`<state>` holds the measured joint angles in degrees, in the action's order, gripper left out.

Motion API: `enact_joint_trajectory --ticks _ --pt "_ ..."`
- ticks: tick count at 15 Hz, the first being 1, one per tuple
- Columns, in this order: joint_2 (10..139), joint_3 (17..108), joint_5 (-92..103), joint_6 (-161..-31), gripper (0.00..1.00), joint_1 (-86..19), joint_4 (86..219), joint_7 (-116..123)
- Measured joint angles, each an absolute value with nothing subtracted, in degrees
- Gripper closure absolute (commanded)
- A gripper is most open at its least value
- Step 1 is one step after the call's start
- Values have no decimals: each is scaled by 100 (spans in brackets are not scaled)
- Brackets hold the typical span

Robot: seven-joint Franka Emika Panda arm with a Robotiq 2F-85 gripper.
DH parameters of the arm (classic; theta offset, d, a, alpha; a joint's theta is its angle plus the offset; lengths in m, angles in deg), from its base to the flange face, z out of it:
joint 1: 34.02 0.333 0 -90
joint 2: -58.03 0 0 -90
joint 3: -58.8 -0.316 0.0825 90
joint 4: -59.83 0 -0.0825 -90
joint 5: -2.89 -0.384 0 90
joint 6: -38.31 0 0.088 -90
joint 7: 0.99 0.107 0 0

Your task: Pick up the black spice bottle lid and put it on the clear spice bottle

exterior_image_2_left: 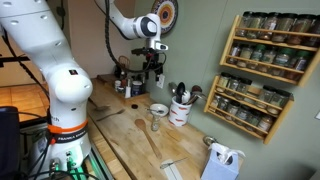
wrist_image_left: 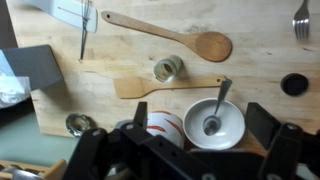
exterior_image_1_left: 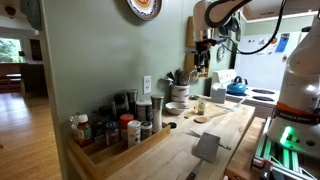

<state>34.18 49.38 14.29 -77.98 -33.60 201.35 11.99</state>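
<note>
The black lid (wrist_image_left: 294,84) lies flat on the wooden counter at the right of the wrist view. It also shows as a small dark spot in both exterior views (exterior_image_1_left: 170,126) (exterior_image_2_left: 133,107). The clear spice bottle (wrist_image_left: 168,68) stands upright and open-topped between a wooden spoon and a spatula, and shows in both exterior views (exterior_image_1_left: 201,106) (exterior_image_2_left: 155,124). My gripper (wrist_image_left: 200,125) is open and empty. It hangs high above the counter (exterior_image_1_left: 203,60) (exterior_image_2_left: 152,65), over a white bowl and apart from both the lid and the bottle.
A white bowl with a spoon (wrist_image_left: 215,122) and a red-striped utensil cup (wrist_image_left: 160,125) sit under the gripper. A wooden spoon (wrist_image_left: 170,35), a spatula (wrist_image_left: 150,87) and a fork (wrist_image_left: 302,20) lie nearby. A spice tray (exterior_image_1_left: 110,130), wall racks (exterior_image_2_left: 265,60) and a grey box (exterior_image_2_left: 222,160) are around.
</note>
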Motion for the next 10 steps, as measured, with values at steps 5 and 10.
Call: enact_joint_trajectory --ticks 5,10 --pt "3543 4721 952 -8747 0 -2539 20127 743" --pt "3894 4642 647 -9731 0 -1976 20281 -98"
